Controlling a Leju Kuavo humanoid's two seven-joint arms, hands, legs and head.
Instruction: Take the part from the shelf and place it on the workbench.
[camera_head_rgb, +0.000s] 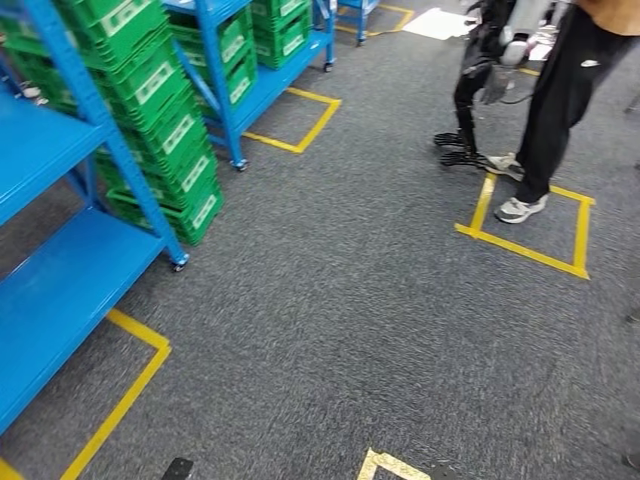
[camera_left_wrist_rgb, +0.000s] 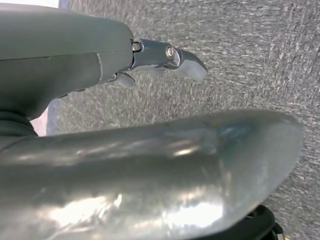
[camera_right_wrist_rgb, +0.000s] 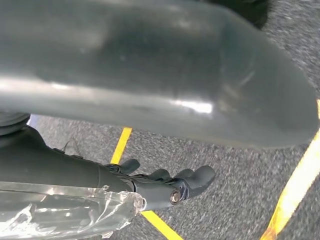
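Grey carpet (camera_head_rgb: 362, 300) w/ yellow tape squares; blue shelf (camera_head_rgb: 53, 290) at left, green crates (camera_head_rgb: 162, 130) stacked beside it. Left hand (camera_left_wrist_rgb: 166, 57) and right hand (camera_right_wrist_rgb: 177, 182) hang over carpet, fingers extended, holding nothing. Part not visible, so weight & grip spot can't be judged.

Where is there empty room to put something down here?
The blue shelf boards at the left look bare, the lower one widest. The grey carpet in the middle is open too, between the shelf wheels and the yellow tape square. It is crowded behind the shelf post, where green crates are stacked, and at the tape square, where a person stands.
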